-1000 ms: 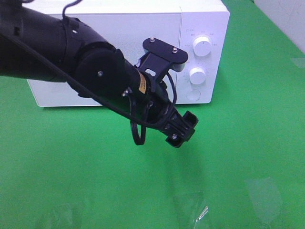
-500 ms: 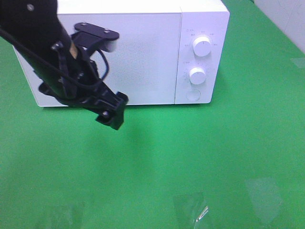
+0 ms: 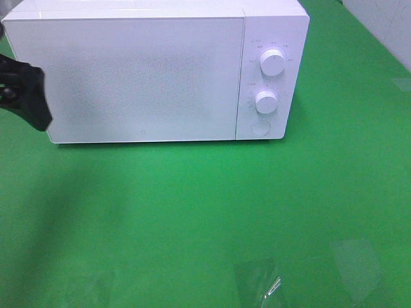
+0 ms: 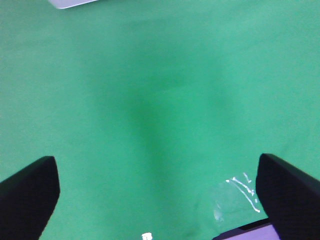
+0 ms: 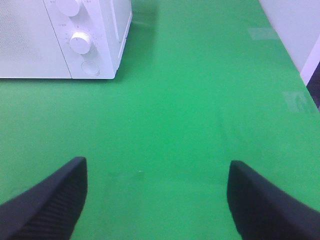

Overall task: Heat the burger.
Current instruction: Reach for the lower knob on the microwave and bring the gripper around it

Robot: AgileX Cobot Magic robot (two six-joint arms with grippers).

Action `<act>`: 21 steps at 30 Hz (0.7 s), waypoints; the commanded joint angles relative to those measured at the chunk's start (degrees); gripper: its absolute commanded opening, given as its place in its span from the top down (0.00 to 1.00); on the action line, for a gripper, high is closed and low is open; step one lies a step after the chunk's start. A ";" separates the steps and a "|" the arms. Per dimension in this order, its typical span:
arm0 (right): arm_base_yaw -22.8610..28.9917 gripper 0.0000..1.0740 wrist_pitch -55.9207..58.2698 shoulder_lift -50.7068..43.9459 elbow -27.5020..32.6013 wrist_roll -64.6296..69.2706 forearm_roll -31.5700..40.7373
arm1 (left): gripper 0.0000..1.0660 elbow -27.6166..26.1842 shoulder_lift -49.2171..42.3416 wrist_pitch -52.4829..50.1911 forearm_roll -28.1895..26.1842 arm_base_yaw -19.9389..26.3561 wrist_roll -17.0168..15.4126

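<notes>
one green tabletop (image 3: 192, 205), white microwave (image 3: 148, 77) at back, clear tape patches (image 3: 253, 277)

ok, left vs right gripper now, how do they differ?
The left gripper sees mostly green cloth; the right gripper has the microwave and its knobs ahead. The left shows at the exterior view's edge beside the microwave; the right is outside that view. Both are open, holding nothing.
</notes>
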 commanded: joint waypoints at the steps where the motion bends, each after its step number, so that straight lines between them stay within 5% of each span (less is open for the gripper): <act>1: -0.17 0.29 0.00 -1.32 0.06 0.29 0.17 | 0.06 -0.06 -3.27 4.93 -1.03 6.82 2.64; 7: -0.17 0.29 0.00 -1.32 0.06 0.29 0.17 | 0.06 -0.06 -7.96 8.25 -1.43 13.69 3.55; 13: -0.17 0.29 0.00 -1.32 0.06 0.29 0.17 | 0.06 1.20 -12.09 9.51 -1.38 14.15 3.44; 17: -0.17 0.29 0.00 -1.32 0.06 0.29 0.17 | 0.06 7.73 -17.30 7.10 -0.23 14.15 3.61; 21: -0.17 0.29 0.00 -1.32 0.06 0.29 0.17 | 0.06 19.94 -24.92 3.32 0.17 14.15 3.95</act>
